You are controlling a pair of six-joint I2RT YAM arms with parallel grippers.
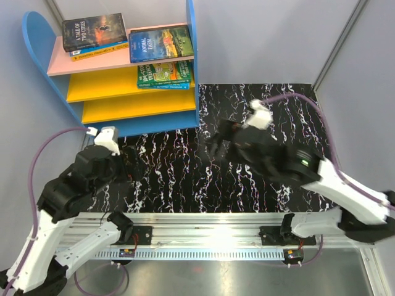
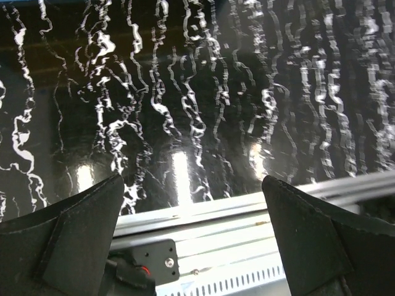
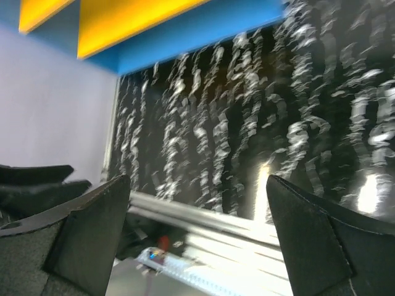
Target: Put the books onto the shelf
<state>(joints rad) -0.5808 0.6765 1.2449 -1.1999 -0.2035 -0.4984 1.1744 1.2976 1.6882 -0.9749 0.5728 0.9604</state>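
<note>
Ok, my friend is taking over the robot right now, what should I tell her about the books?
Left pincer: open, empty, above the black table.
Right pincer: open, empty, near the base of the shelf.
Books: dark stack and blue book on the pink top board; green book on the yellow board underneath.
Done: every book in view is shelved.
Left: no other book in view; probably just park the arms.

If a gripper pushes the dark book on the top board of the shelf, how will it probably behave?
The dark book lies flat on another book, so it would probably slide rather than tip. It looks like a thick book, so it is likely fairly heavy and not very bendy when lifted by one edge.
</note>
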